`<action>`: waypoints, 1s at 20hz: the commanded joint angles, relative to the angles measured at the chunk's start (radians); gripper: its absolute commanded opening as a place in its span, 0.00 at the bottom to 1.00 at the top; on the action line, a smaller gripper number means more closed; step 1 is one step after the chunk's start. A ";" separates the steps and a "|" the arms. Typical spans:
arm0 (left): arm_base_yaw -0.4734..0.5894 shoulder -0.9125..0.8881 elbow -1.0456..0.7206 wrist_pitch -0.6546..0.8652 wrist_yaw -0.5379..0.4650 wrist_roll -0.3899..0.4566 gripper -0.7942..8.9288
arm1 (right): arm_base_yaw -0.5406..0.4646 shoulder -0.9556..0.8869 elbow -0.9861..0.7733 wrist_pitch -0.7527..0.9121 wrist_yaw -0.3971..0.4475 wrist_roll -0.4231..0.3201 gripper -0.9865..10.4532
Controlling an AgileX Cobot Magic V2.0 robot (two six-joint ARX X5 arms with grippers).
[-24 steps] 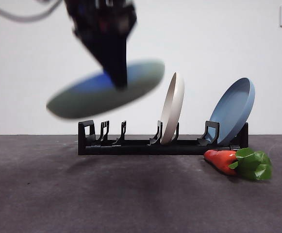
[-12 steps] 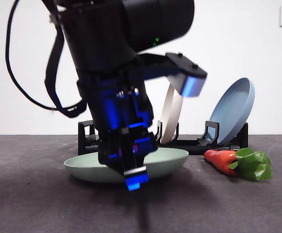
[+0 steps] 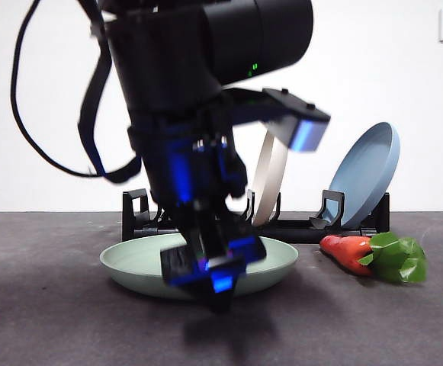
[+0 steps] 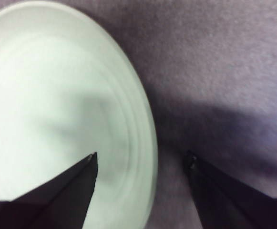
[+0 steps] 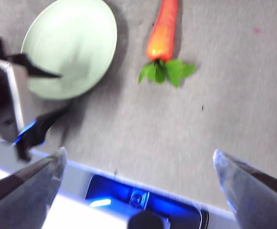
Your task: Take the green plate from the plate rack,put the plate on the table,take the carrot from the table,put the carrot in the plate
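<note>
The dark grey surface (image 3: 46, 320) now carries the green plate (image 3: 130, 263), lying flat just in front of the plate rack (image 3: 297, 229). The left pincer (image 4: 140, 164) straddles the plate's rim with its jaws spread and nothing gripped. If it lifts carelessly, a jaw could catch the rim and drag or tip the plate. The right pincer (image 5: 138, 162) hangs open high above; the carrot (image 5: 163, 36) lies beside the plate, apart from it.
</note>
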 commanded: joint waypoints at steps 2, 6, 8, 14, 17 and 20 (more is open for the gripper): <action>-0.002 -0.132 0.105 -0.103 0.005 -0.141 0.40 | 0.024 0.100 0.004 0.117 -0.002 0.039 0.72; -0.002 -0.328 0.262 -0.258 0.055 -0.256 0.40 | 0.119 0.293 0.004 0.299 0.008 0.071 0.71; -0.002 -0.422 0.339 -0.319 0.055 -0.298 0.40 | 0.176 0.409 0.004 0.436 0.065 0.107 0.68; -0.002 -0.644 0.439 -0.436 0.055 -0.362 0.40 | 0.266 0.718 0.004 0.697 0.245 0.124 0.68; -0.002 -0.719 0.439 -0.448 0.054 -0.365 0.40 | 0.277 0.822 0.004 0.773 0.274 0.149 0.68; -0.002 -0.759 0.439 -0.469 0.054 -0.390 0.40 | 0.277 0.878 0.004 0.819 0.272 0.179 0.60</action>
